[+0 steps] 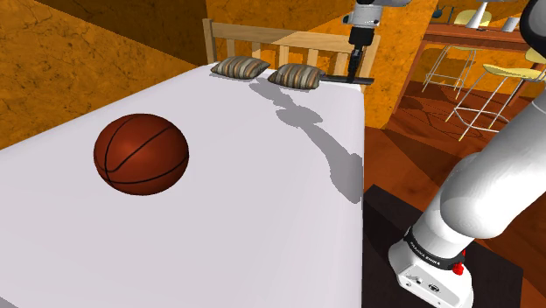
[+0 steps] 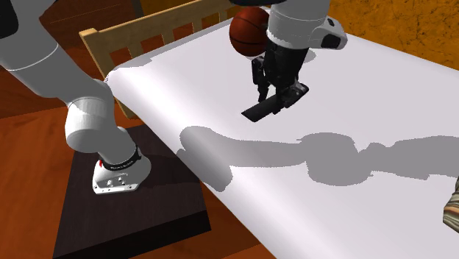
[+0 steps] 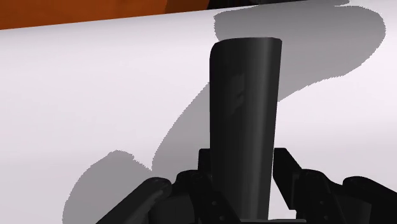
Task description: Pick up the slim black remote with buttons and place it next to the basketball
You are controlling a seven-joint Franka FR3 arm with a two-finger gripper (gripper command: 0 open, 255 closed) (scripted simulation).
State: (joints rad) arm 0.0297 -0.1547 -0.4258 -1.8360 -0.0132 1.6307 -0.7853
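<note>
Wrist view: I have the gripper (image 3: 243, 167) clamped on the slim black remote (image 3: 245, 95), clear of the white bed (image 1: 262, 201). Carrying it to the basketball (image 1: 142, 154) and setting it down are left.

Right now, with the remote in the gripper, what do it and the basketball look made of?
The remote looks like smooth, faintly glossy black plastic: even dark face, soft sheen. The basketball looks like rubber or leather, I cannot tell which: reddish-brown skin, black seams, dull highlight.
</note>
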